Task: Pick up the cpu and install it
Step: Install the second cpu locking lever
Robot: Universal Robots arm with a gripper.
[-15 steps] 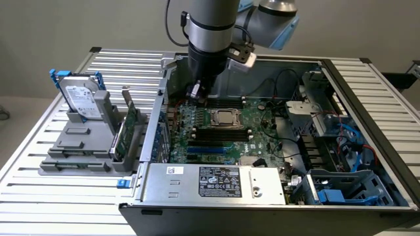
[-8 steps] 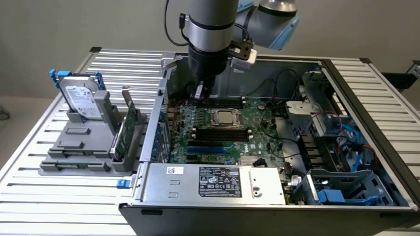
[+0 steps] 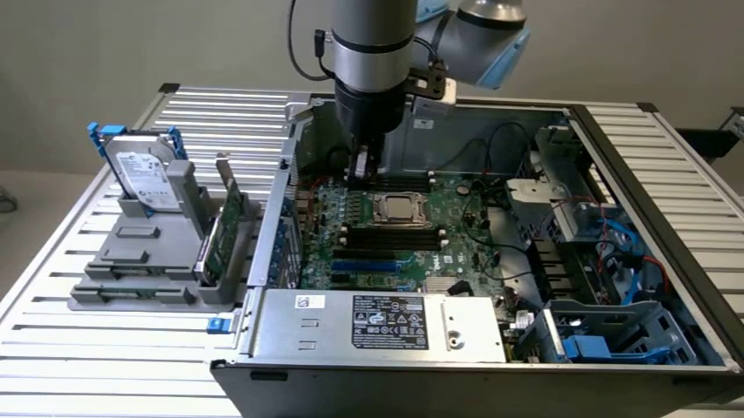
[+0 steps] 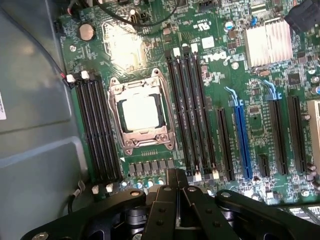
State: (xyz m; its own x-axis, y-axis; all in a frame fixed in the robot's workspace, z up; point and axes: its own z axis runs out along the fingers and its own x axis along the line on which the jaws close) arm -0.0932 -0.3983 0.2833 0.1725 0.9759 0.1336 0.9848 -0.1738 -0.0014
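The cpu [image 3: 396, 209] [image 4: 141, 112], a small silver-grey square, lies flat inside the dark metal socket frame [image 4: 116, 107] on the green motherboard [image 3: 459, 252]. My gripper [image 3: 361, 174] [image 4: 176, 175] hangs inside the open computer case, just above the board, beside the socket on the exterior view's left and a little farther back. Its two fingers are pressed together with nothing between them. It is not touching the cpu.
Black memory slots [image 4: 95, 130] flank the socket on both sides. A silver heatsink [image 4: 267, 42] and blue card slots [image 4: 241, 135] sit further along the board. Outside the case, a grey holder [image 3: 139, 261] carries a hard drive [image 3: 145, 178] with a blue bracket. The power supply [image 3: 384, 324] lies at the case front.
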